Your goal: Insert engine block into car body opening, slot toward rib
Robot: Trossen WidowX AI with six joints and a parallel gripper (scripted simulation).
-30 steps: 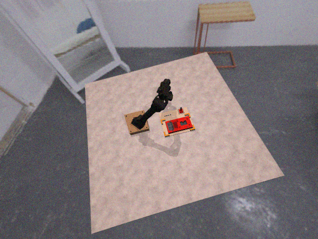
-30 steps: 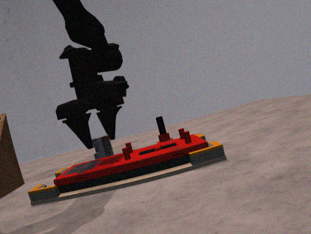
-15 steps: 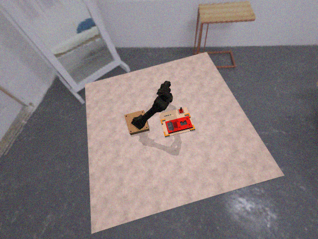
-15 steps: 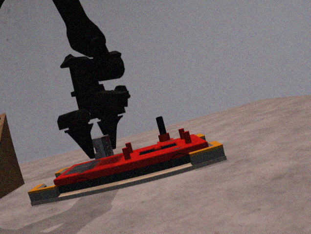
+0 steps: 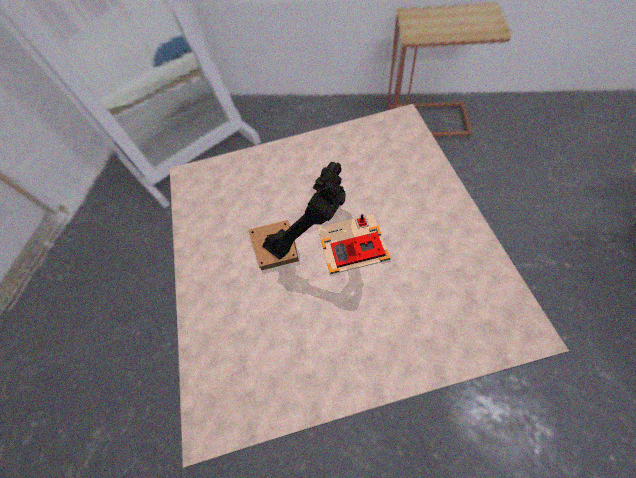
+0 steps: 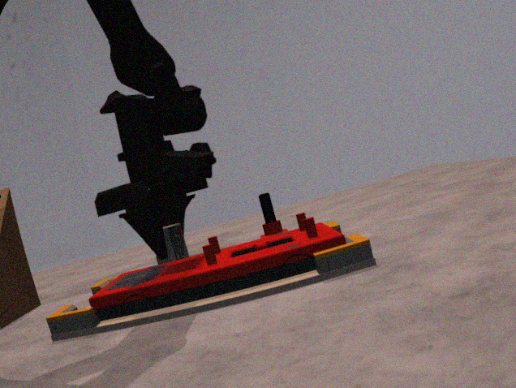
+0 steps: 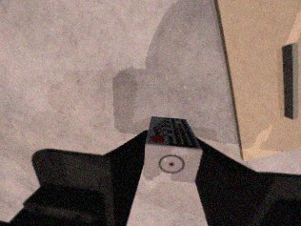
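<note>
Pinching the gray engine block (image 6: 175,243) (image 7: 172,161) above a pale mottled mat (image 5: 329,349) (image 6: 375,325) (image 7: 57,56), with gray floor (image 5: 102,375) around and a leaning mirror (image 5: 205,66) near the wall (image 5: 318,46).

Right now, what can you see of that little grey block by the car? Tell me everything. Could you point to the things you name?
The small grey block (image 6: 175,242) (image 7: 172,163) stands upright beside the beige board, not in the car. It is pale grey, perhaps plastic or metal. One light face bears a dark ring with a dot in its middle; the adjoining face is darker, with fine ridges or markings and a red patch. The gripper's (image 6: 169,256) (image 7: 172,142) two black fingers are shut on it from opposite sides. Its foot is hidden, so I cannot tell whether it touches the table.
</note>
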